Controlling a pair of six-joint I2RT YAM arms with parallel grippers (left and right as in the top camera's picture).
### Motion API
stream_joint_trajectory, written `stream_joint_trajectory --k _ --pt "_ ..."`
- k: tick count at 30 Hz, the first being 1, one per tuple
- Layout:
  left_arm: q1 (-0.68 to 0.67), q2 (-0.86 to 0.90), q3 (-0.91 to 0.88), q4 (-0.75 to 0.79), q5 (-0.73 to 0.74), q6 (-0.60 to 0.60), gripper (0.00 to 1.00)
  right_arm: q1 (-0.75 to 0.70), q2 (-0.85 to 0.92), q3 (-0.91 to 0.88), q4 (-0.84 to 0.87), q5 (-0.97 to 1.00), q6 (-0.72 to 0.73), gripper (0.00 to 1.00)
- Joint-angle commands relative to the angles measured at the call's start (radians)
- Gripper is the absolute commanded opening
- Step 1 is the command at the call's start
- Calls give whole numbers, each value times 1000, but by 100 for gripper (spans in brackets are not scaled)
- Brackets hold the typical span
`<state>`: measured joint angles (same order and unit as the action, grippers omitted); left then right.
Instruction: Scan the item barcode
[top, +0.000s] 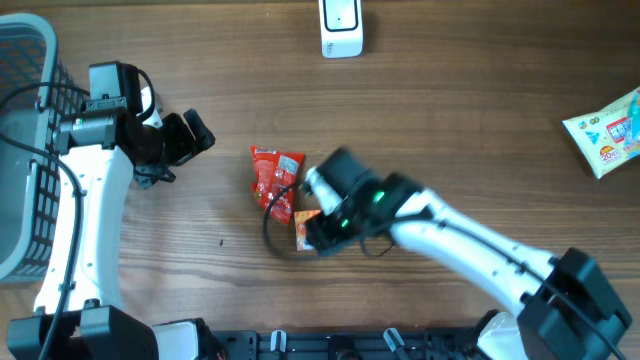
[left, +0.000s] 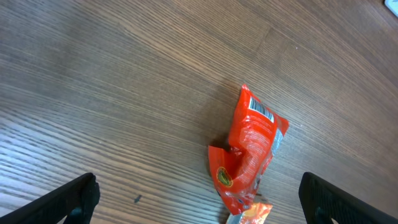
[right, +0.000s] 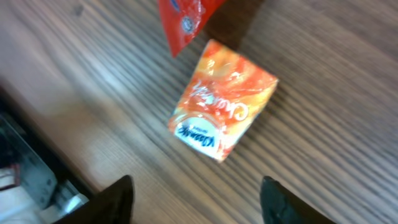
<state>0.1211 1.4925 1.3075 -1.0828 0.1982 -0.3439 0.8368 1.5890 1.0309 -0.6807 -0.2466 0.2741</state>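
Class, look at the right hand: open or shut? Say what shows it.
Open. The right hand has its fingers wide apart; the orange packet lies on the table beyond them, untouched.

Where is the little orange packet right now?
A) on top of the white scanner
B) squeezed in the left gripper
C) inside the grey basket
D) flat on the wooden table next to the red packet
D: the little orange packet lies on the wooden table, right beside the red packet.
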Motion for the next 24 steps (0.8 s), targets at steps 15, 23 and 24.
stream_joint_trajectory --k 15,23,24 --pt "6 1 11 1 -6 -8 100 298 181 60 208 456 -172 61" --pt "5 1 11 1 -6 -8 100 256 259 67 165 589 -245 52" --pt "5 1 11 1 -6 -8 100 246 290 67 151 592 -245 52"
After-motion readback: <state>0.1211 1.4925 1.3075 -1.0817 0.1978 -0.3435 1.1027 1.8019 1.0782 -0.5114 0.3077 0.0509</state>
